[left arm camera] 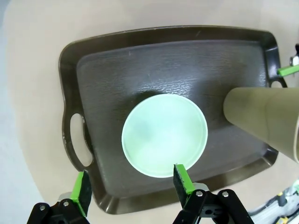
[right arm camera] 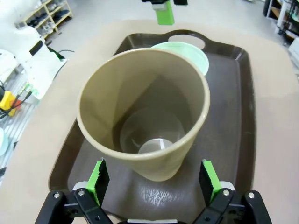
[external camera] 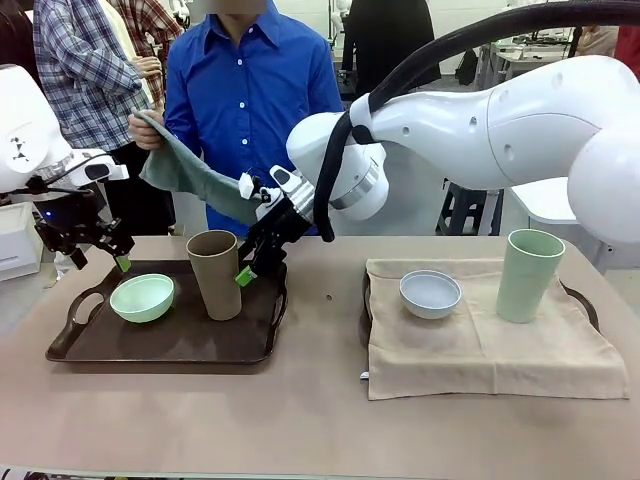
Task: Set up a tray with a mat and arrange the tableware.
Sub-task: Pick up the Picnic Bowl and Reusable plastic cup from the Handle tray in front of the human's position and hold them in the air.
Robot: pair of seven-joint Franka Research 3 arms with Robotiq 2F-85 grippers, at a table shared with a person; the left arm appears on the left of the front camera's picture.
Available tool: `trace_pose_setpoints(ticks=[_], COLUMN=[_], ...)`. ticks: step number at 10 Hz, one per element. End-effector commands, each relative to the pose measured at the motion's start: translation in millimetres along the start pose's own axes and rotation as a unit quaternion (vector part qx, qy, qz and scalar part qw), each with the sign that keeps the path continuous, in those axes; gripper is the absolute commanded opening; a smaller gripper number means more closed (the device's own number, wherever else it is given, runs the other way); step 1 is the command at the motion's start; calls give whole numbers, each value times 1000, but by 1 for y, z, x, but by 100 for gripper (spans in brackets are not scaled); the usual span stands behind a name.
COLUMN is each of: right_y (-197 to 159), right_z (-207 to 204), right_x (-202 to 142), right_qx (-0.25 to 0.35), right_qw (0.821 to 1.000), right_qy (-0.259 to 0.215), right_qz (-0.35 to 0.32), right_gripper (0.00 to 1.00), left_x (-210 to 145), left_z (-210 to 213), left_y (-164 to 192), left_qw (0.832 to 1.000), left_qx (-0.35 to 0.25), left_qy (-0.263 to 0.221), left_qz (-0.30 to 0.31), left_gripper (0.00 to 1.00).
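Observation:
On the dark brown tray [external camera: 90, 345] at the left stand a mint green bowl [external camera: 142, 297] and a tan-brown cup [external camera: 215, 273]. My left gripper [external camera: 100, 260] hovers open over the tray's far left side, with the mint green bowl [left arm camera: 164, 135] just ahead of its fingertips [left arm camera: 183, 179]. My right gripper [external camera: 258, 272] is open beside the cup on its right. In the right wrist view the tan-brown cup [right arm camera: 145, 112] stands upright between the spread fingers [right arm camera: 208, 175], apart from them. A beige mat [external camera: 480, 355] covers the right tray [external camera: 583, 300] and bears a pale blue-white bowl [external camera: 430, 293] and a pale green cup [external camera: 530, 275].
A person in a blue shirt [external camera: 245, 90] stands at the far side and holds a grey-green cloth [external camera: 190, 175] above the left tray's back edge. A white box [external camera: 18, 240] sits at the table's far left. Bare tabletop [external camera: 320, 430] runs along the front.

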State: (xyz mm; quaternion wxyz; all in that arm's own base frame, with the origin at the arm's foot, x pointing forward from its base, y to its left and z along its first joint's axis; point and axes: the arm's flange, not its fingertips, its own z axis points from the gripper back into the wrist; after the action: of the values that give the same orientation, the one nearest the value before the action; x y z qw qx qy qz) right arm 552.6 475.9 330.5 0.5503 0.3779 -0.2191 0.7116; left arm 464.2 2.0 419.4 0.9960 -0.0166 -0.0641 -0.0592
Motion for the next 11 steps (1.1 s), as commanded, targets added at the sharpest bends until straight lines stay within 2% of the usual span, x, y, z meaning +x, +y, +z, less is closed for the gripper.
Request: trace_pose_setpoints(ticks=[1,4,7,11], right_y=[-11,-17,-25,-34], right_z=[-10,-24,-37,-46], right_x=[8,14,19,24], right_qx=[31,45,52,60], right_qw=[1000,999,998,998], right_qy=[5,11,18,14], right_qz=[-5,1,8,16], right_gripper=[100,100,100,100], left_x=[7,15,26,25], left_z=[-7,-24,-48,-67], left_y=[2,5,1,2], left_qw=[1000,999,999,998], left_qx=[23,32,15,9], left_qy=[7,19,32,56], left_qz=[18,26,17,19], left_gripper=[92,92,92,92])
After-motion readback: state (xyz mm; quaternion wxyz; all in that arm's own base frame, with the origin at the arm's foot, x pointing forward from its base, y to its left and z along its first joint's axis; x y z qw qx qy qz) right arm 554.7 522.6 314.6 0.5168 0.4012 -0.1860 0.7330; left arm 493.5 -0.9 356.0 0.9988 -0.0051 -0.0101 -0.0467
